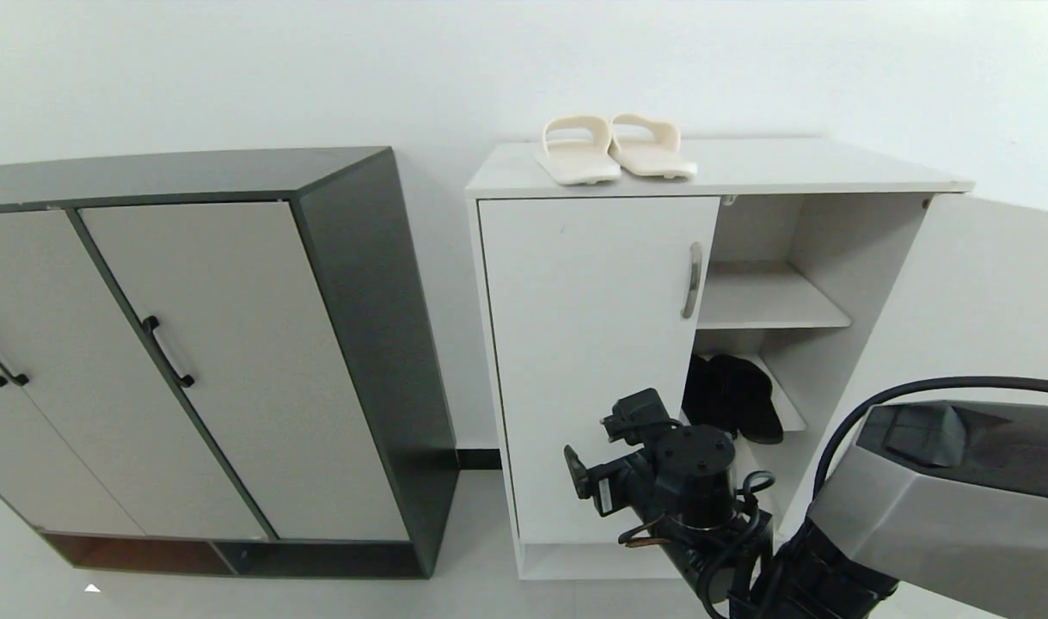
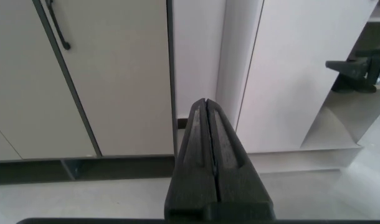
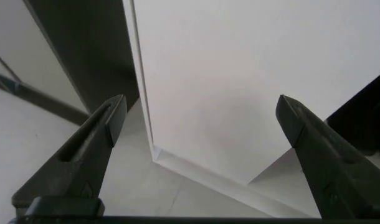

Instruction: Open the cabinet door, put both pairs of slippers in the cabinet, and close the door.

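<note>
A white cabinet (image 1: 713, 168) stands with its right door (image 1: 979, 292) swung open and its left door (image 1: 592, 361) closed. A cream pair of slippers (image 1: 614, 148) lies on its top. A black pair of slippers (image 1: 734, 397) rests on a shelf inside the open half. My right gripper (image 1: 605, 443) is open and holds nothing, low in front of the closed left door; its fingers frame that door's bottom corner (image 3: 156, 152) in the right wrist view. My left gripper (image 2: 205, 106) is shut on nothing, low and facing the gap between the two cabinets.
A dark cabinet (image 1: 352, 284) with three beige doors and black handles stands left of the white one, a narrow gap between them. The white left door has a metal handle (image 1: 692, 279) at its right edge. Pale floor (image 1: 472, 585) lies in front.
</note>
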{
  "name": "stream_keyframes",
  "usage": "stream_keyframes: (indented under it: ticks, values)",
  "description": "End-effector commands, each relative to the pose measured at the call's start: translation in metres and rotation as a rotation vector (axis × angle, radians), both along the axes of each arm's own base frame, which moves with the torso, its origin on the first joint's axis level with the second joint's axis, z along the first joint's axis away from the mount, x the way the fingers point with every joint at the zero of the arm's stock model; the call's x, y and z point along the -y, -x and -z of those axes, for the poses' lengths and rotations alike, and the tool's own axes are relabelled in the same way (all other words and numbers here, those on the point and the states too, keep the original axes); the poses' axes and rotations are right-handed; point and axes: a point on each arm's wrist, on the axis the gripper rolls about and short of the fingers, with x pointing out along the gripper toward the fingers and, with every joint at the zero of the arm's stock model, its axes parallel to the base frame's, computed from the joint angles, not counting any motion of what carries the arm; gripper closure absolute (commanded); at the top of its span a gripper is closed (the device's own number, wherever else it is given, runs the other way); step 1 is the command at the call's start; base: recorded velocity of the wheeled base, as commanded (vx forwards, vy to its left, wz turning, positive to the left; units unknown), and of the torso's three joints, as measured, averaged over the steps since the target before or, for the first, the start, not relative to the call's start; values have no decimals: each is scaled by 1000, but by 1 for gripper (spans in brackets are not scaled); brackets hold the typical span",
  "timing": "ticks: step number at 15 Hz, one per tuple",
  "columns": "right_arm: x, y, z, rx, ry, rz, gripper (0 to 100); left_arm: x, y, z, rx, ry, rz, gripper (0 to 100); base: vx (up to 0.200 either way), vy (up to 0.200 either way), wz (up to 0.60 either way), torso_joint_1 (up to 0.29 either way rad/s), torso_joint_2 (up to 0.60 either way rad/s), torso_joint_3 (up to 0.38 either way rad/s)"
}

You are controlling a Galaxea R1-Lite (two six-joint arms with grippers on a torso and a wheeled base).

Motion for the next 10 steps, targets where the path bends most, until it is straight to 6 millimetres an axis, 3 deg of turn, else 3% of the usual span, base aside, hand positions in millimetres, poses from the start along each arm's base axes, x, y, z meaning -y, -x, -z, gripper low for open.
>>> stream_keyframes:
  ticks: [1,10]
  values:
    - [0,0,0,0,0,0,0,0,0,0,0,-1,0,100,0,0,0,115,-466,-354]
    - [1,-1,0,0,-1,4,0,0,0,0,0,1,0,100,0,0,0,148,-471,-324]
